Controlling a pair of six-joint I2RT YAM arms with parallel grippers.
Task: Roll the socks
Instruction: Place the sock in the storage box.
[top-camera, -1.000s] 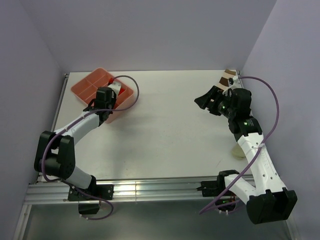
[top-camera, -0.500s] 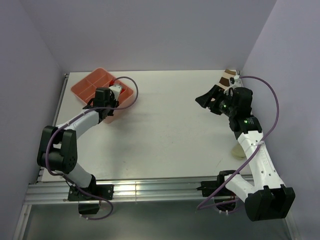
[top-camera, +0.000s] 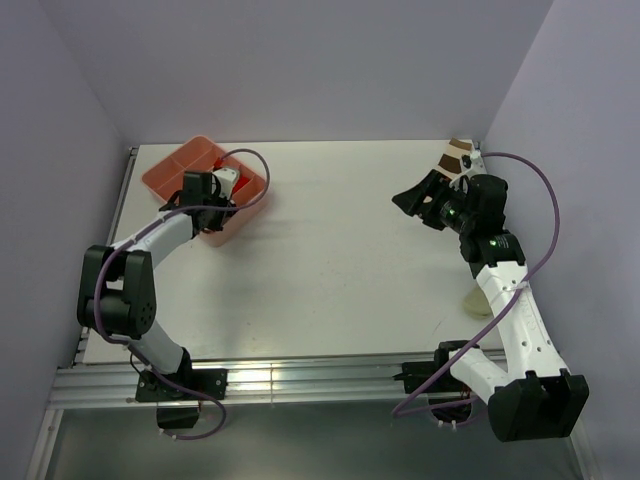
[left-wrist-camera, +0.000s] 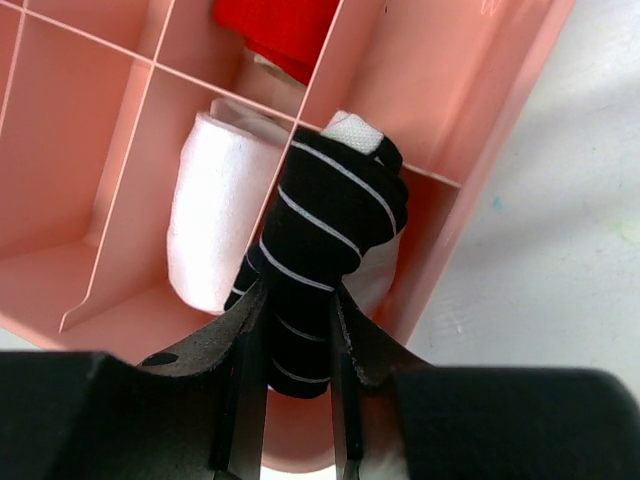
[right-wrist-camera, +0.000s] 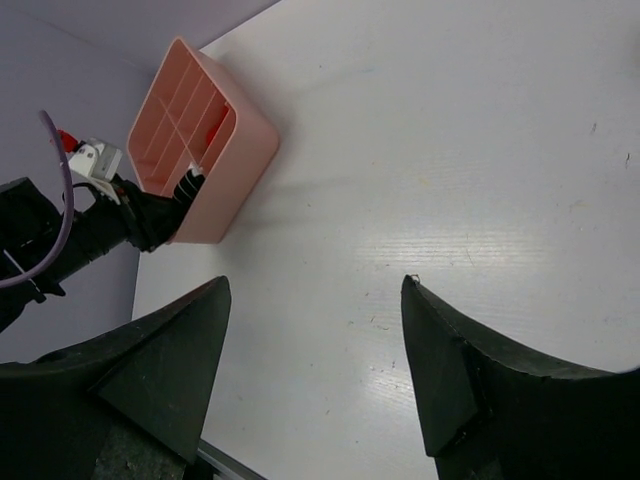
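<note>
One tray (left-wrist-camera: 420, 90) holds white sock (left-wrist-camera: 215, 220); left pincer (left-wrist-camera: 297, 305) clamps striped sock (left-wrist-camera: 335, 200), right pincer (right-wrist-camera: 315, 283) apart.

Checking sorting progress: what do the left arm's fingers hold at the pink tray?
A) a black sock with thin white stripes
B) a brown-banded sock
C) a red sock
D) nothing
A: the left fingers pinch the rolled black striped sock at the pink tray.

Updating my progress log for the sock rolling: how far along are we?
Done: a rolled white sock and a red-ended sock lie in the pink tray. In hand: the left pincer is shut on the rolled black striped sock, held over the tray. Left: letting it go into a compartment. The right pincer is open and empty.
</note>
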